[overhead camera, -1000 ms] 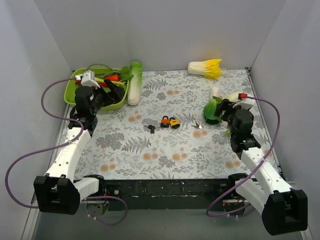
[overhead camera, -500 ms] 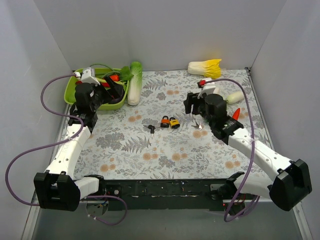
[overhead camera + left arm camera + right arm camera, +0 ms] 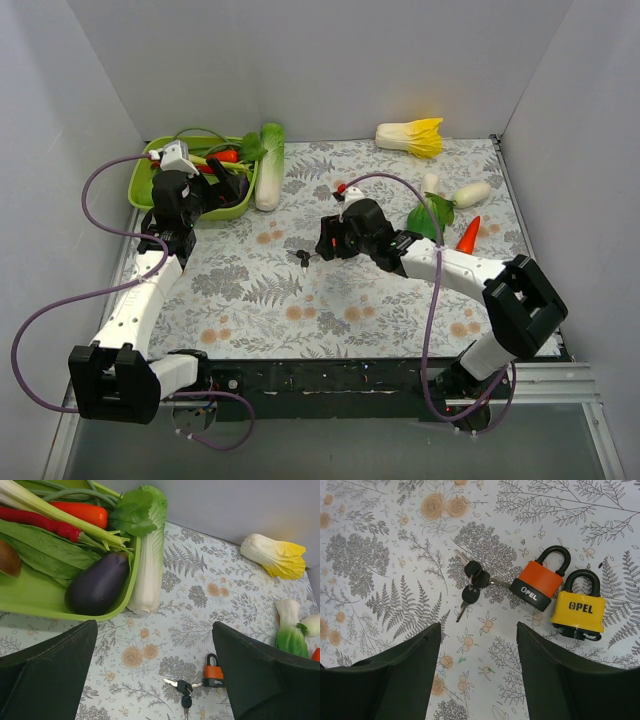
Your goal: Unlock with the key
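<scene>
Approach step: the right gripper (image 3: 477,632) hovers spread above the keys (image 3: 470,582). Next it should descend and pinch the key touching the orange padlock (image 3: 537,587).

The right gripper (image 3: 477,630) was wide open above the flowery cloth (image 3: 380,560). An orange padlock (image 3: 537,587) lay just left of a yellow padlock (image 3: 579,611), with black-topped keys (image 3: 471,582) touching its left side
</scene>
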### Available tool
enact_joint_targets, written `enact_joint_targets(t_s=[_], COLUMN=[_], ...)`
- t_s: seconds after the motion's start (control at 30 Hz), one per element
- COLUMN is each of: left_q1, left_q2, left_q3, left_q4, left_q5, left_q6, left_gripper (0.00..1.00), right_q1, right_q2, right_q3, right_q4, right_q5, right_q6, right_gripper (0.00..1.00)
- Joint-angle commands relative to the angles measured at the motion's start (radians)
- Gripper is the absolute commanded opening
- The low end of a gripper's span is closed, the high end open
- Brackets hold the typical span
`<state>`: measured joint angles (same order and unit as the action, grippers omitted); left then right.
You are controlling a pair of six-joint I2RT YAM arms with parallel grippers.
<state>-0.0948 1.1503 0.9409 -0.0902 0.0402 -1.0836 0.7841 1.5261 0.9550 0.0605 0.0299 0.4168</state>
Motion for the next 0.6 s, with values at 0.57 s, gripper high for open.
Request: enact_joint_targets(t_s=[0.57], left_q1=[-0.019], left_q2=[-0.018], left_q3=[-0.017], left_q4=[0.006], left_q5=[-0.017], left_q6=[0.011], left_gripper=[0.98], right_q1=[0.084], right_q2=[0.301], right_q3=[0.264], right_q4=[-0.059], right_q5=[0.078], right_q6=[-0.16], right_gripper=[0.61])
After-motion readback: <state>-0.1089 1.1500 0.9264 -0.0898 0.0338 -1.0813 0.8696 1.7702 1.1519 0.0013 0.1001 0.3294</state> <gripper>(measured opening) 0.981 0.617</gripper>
